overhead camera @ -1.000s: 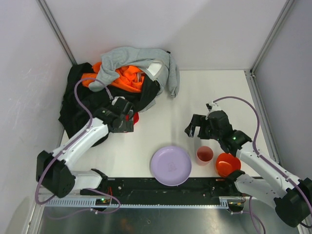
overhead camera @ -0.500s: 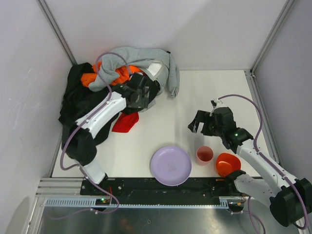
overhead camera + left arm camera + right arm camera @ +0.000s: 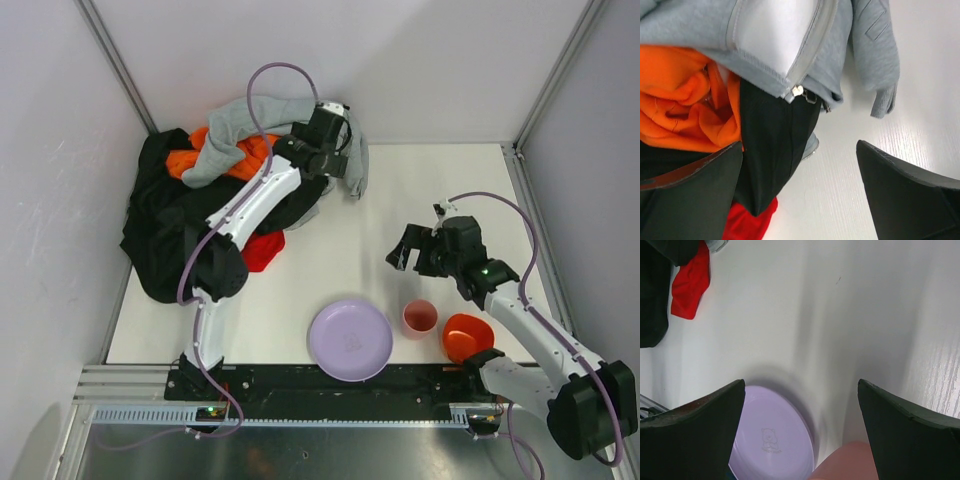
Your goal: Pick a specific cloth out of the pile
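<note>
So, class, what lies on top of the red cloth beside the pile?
A black garment overlaps one end of the red cloth; the rest shows. How far the cloth runs underneath is hidden.

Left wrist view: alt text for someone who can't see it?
The open left gripper hangs over the pile: a red cloth peeks out at the edge of the black garment, with the orange garment and gray sweatshirt above.

Under the left gripper (image 3: 800, 145) the pile (image 3: 160, 230) is black, gray and orange, the cloth (image 3: 262, 250) bright red. By the right gripper (image 3: 800, 385), a lilac plate (image 3: 350, 340).
</note>
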Controlling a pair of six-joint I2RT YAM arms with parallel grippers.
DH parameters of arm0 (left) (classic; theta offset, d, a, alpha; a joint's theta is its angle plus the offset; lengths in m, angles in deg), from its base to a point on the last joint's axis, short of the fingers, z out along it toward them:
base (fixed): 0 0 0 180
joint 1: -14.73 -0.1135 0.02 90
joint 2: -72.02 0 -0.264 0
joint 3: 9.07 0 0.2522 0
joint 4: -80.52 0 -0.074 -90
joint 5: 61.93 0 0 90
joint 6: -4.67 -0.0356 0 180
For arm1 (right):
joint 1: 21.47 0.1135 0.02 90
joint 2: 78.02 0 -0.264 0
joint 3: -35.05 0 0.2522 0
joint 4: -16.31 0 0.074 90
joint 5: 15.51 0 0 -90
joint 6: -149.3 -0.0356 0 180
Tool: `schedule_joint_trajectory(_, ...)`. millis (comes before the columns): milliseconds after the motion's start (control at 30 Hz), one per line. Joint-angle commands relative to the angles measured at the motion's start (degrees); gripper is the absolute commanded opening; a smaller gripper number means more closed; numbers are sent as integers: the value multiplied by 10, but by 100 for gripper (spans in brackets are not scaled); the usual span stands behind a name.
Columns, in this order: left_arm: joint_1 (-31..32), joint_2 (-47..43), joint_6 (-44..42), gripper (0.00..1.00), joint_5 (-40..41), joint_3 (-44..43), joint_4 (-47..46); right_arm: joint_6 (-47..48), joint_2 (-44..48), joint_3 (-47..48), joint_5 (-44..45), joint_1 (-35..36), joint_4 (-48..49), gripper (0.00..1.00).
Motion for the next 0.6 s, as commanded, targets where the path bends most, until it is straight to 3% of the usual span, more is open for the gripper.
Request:
schedule_joint_trajectory(0, 1, 30, -24, 100, 15, -64, -4, 15, -1, 27, -16, -10, 17, 99)
schedule_joint_trajectory(567, 0, 127, 8, 100, 38, -108, -9, 43, -18, 26, -40, -42, 13, 99)
